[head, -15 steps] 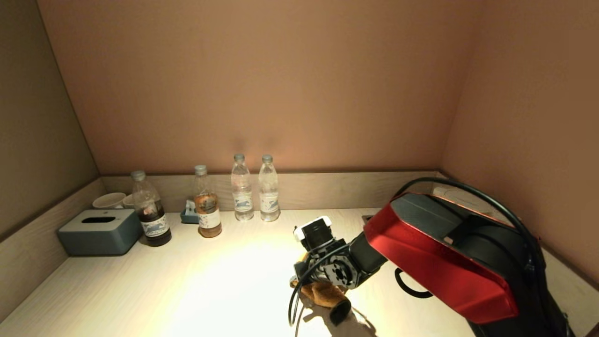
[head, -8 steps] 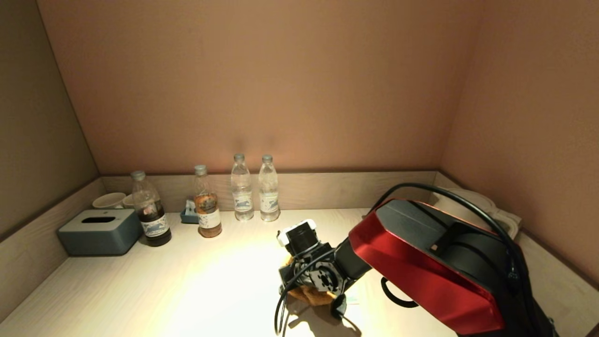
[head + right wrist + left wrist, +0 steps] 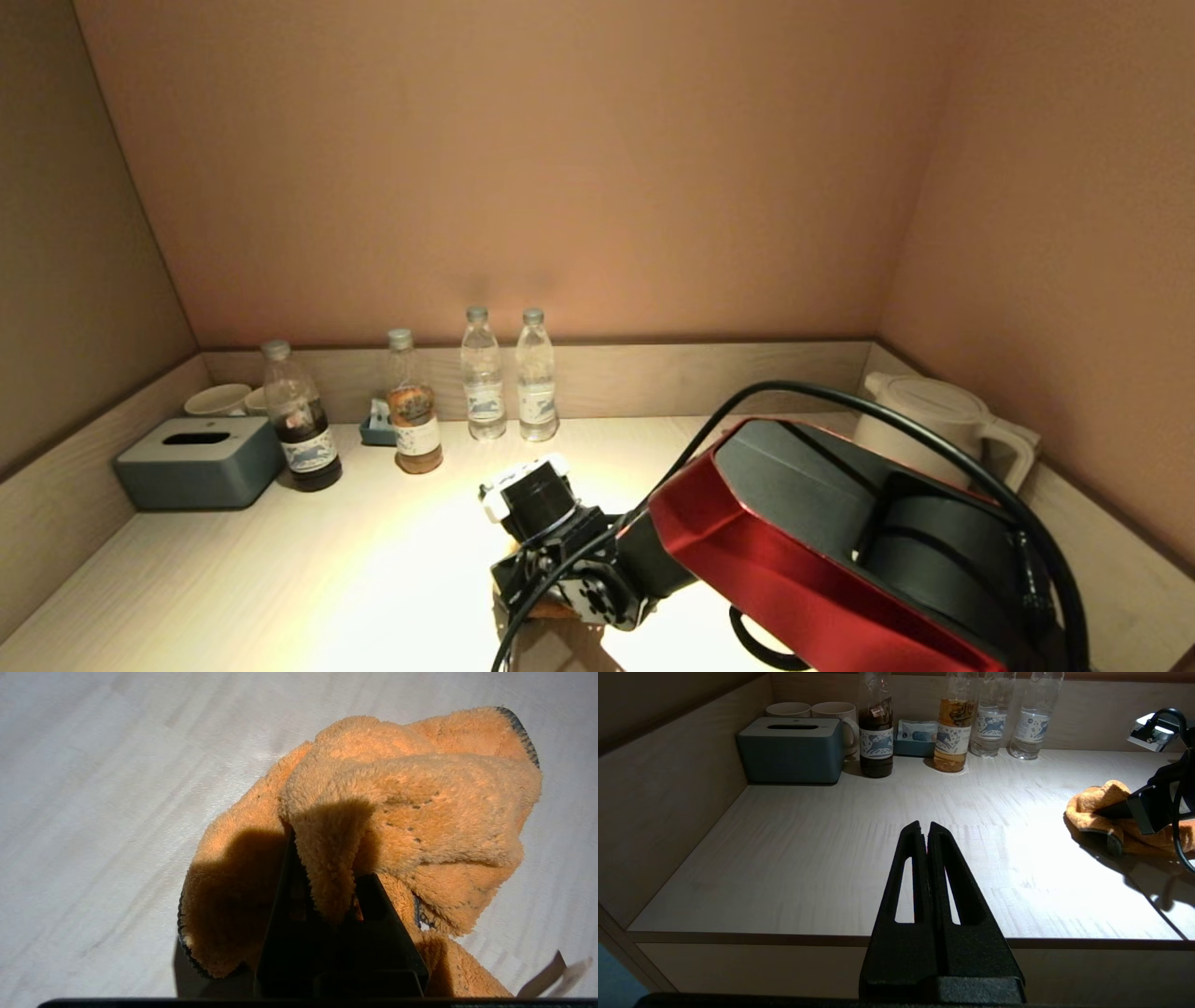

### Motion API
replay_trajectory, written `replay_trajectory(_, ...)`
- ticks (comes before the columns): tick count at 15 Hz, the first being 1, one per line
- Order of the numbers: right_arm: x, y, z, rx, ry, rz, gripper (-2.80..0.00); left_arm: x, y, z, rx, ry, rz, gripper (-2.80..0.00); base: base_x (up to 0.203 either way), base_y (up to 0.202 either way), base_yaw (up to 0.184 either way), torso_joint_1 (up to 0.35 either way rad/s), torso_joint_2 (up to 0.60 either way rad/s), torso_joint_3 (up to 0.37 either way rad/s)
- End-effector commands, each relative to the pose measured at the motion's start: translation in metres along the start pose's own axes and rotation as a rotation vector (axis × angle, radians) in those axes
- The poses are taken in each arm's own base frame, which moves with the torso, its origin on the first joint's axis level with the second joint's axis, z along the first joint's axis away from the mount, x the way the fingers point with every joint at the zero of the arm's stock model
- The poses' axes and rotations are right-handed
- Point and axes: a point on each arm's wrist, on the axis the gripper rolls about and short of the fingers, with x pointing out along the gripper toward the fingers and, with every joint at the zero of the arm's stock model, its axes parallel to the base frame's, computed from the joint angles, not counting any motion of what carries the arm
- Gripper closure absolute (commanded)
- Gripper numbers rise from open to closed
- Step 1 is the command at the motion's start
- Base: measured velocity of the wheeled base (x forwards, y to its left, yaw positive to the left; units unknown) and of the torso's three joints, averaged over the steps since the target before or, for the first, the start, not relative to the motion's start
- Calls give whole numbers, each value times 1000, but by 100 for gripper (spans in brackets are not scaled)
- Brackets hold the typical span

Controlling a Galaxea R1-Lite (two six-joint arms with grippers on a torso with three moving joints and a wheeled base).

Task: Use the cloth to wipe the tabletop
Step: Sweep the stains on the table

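Observation:
The orange fluffy cloth (image 3: 411,798) lies bunched on the pale wooden tabletop (image 3: 308,569). My right gripper (image 3: 327,868) is shut on a fold of it and presses it onto the table at front centre. In the head view the wrist (image 3: 579,579) hides most of the cloth; only an edge (image 3: 551,611) shows. The left wrist view shows the cloth (image 3: 1097,807) with the right gripper's fingers (image 3: 1115,811) in it. My left gripper (image 3: 926,828) is shut and empty, parked over the table's front edge at the left.
Along the back wall stand a grey tissue box (image 3: 201,459), cups (image 3: 219,399), a dark bottle (image 3: 301,420), an amber bottle (image 3: 413,406) and two clear water bottles (image 3: 509,373). A white kettle (image 3: 934,415) stands at the back right. Raised walls border the table.
My right arm has swept to the left across the table, dragging the cloth with it. The kettle at the back right has come into view behind the arm.

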Motion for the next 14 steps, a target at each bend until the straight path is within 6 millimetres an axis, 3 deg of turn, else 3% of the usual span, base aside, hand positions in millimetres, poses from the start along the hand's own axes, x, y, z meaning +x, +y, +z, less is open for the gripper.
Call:
replay_trajectory(1,-8,13,3,-18,-17,22,0,0,0,0,-1,1,1,0,0,0,0,0,0,0)
replay_trajectory(6,-18,38,-2,-60,-12,65,0,0,0,0,-1,1,1,0,0,0,0,0,0,0)
replay_trajectory(8,-31,69,-11,-123,-6,120,0,0,0,0,-1,3,1,0,0,0,0,0,0,0)
replay_trajectory(10,-41,86,-14,-155,-12,152,0,0,0,0,-1,2,1,0,0,0,0,0,0,0)
replay_trajectory(14,-61,103,-9,-186,-51,178,0,0,0,0,-1,1,1,0,0,0,0,0,0,0)
